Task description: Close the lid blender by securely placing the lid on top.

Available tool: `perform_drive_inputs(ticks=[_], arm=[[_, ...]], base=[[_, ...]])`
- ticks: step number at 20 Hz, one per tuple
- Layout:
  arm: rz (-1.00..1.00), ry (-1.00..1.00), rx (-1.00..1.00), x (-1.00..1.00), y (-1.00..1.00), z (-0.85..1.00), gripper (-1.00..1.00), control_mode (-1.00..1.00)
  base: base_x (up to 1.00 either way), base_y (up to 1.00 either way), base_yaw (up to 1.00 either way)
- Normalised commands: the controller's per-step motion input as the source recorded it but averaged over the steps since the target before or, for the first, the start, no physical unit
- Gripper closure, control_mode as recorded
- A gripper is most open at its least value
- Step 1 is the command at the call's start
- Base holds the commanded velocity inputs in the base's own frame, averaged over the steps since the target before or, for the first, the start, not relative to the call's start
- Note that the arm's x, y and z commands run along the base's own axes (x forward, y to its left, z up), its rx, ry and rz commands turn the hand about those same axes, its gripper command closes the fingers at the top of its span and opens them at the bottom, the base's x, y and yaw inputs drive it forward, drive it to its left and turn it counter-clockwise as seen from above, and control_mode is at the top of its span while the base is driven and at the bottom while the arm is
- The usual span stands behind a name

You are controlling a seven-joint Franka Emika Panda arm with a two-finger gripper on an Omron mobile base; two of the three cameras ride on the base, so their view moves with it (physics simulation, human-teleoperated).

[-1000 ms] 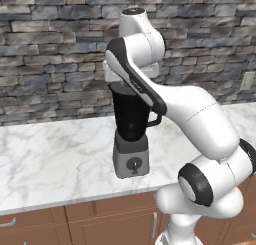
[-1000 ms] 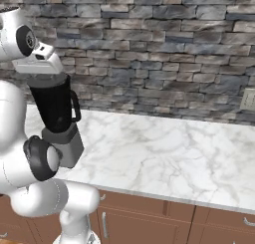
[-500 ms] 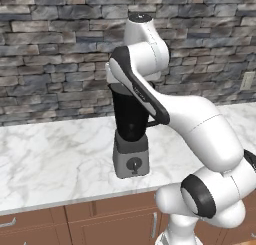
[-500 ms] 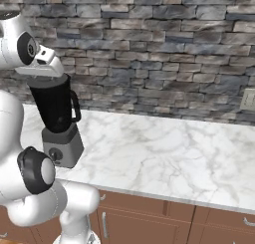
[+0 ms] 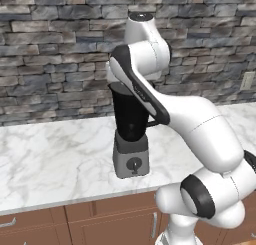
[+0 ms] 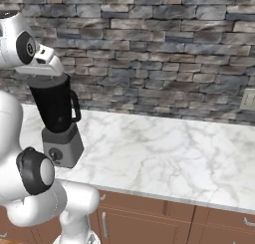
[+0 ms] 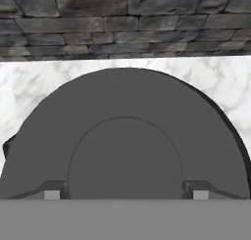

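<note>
The blender [image 5: 130,134] stands on the table [image 6: 169,153], nearer its front edge than the stone wall [image 6: 159,49] behind. The lid [image 7: 125,141] lies directly beneath the tool [image 7: 125,192], above the jar.

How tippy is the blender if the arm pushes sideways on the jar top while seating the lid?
Probably somewhat tippy: the blender is tall, on a small boxy base that looks barely wider than the jar. A push at the rim acts high above that base, and the marble counter looks smooth, so it might slide instead. The lid looks rigid and flat, so pressing straight down seems safer.
</note>
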Motion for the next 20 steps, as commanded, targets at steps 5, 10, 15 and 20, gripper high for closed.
perform_drive_inputs(ticks=[5, 10, 15, 20], arm=[[0.0, -0.07, 0.0, -0.07, 0.0, 0.29, -1.0, -1.0], [0.0, -0.09, 0.0, -0.31, 0.0, 0.25, -1.0, -1.0], [0.0, -0.08, 0.02, -0.93, -0.21, 0.04, -1.0, -1.0], [-0.02, -0.05, 0.04, -0.53, -0.86, 0.03, -1.0, -1.0]], base=[[0.0, 0.0, 0.0], [0.0, 0.0, 0.0], [0.0, 0.0, 0.0], [0.0, 0.0, 0.0]])
